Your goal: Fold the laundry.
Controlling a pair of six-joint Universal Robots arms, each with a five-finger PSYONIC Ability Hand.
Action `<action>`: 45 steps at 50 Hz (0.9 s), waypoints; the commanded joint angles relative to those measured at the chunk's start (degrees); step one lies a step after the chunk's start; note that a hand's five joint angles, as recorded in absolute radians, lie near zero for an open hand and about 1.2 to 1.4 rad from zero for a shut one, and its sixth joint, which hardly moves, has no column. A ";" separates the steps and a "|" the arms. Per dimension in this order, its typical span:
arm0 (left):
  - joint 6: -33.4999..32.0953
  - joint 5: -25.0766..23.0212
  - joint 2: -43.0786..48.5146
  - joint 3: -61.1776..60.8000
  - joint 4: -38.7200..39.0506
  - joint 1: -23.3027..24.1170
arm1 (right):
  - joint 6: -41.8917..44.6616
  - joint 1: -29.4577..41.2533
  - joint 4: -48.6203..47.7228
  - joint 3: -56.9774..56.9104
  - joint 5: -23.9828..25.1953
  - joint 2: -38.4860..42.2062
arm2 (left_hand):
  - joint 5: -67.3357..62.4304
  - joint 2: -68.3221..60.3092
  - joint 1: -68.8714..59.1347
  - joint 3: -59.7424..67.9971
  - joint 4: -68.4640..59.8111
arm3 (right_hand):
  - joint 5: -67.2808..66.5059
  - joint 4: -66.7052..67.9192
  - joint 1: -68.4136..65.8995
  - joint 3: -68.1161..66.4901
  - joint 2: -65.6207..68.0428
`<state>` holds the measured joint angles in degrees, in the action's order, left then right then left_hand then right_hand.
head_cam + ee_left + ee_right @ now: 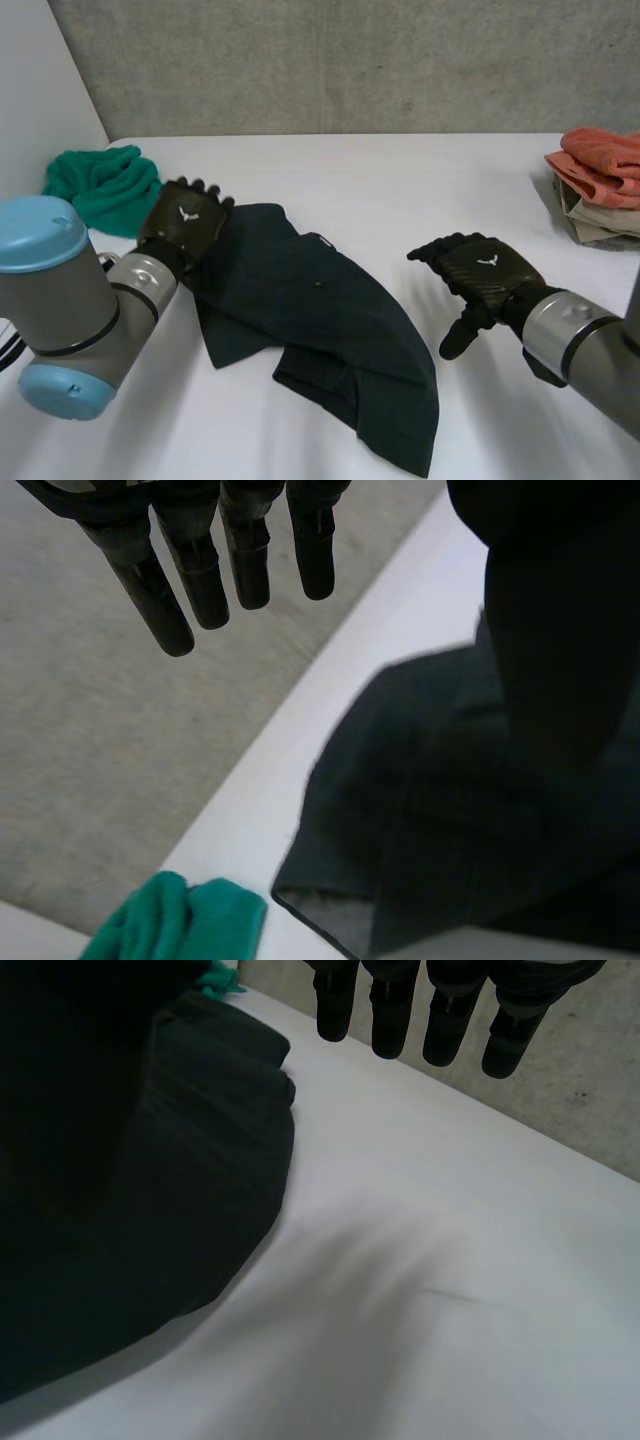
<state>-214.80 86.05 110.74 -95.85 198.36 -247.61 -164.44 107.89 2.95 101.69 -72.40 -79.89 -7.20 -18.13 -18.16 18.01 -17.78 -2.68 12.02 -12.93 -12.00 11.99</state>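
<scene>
The dark garment (320, 320) lies crumpled on the white table (400, 180), left of centre. The left hand (185, 225) sits over its far left corner, fingers (165, 610) straight, holding nothing. The right hand (480, 272) hangs beside the garment's right edge, fingers (390, 1020) extended, apart from the cloth.

Head view: high, between and behind the arms, facing down across the white table (400, 190) to the grey wall (350, 60). Left wrist view: close over the dark garment (470, 810), looking along the left hand (200, 575). Right wrist view: likewise close, along the right hand (390, 1020). Shared by all: dark garment; probably also the green cloth (105, 185)
</scene>
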 commanded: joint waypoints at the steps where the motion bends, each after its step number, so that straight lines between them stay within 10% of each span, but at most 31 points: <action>1: -2.47 -7.56 9.04 2.24 2.29 -3.05 | 1.57 2.67 -5.31 0.79 -6.07 3.33 | -4.79 -3.86 -3.83 3.97 -4.20 | 2.68 -2.02 2.93 2.00 -1.99; 5: -2.55 -7.12 13.61 6.02 2.12 -2.88 | 3.24 3.99 -6.37 1.05 -8.62 3.86 | -10.16 -9.23 -9.20 9.35 -9.57 | 2.68 -2.02 2.93 2.00 -1.99; 11: -2.47 -6.16 18.98 12.96 1.41 -3.32 | 5.00 4.08 -7.60 1.49 -10.04 3.86 | -62.76 -61.83 -61.80 61.95 -62.18 | 2.68 -2.02 2.93 2.00 -1.99; 19: -0.54 6.41 13.90 25.79 6.76 -1.83 | 5.09 3.47 -8.31 0.53 -10.22 1.24 | -62.80 -61.87 -61.84 61.99 -62.22 | 2.68 -2.02 2.93 2.00 -1.99; 33: 23.18 -4.99 6.50 24.07 11.89 19.42 | 5.01 -9.86 -9.63 -0.35 -9.34 -10.80 | -62.80 -61.87 -61.84 61.99 -62.22 | 2.68 -2.02 2.93 2.00 -1.99; 45: 23.99 -16.00 7.21 9.37 2.30 32.80 | 5.80 -24.22 -9.10 -2.11 -2.66 -12.05 | -56.50 -55.57 -55.53 55.68 -55.91 | 2.68 -2.02 2.93 2.00 -1.99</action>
<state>-190.00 72.19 117.46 -81.15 204.52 -220.01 -159.12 87.63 -6.36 100.09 -79.20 -92.77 -55.62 -68.50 -66.10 67.48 -68.50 -2.66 12.02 -12.93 -12.00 11.99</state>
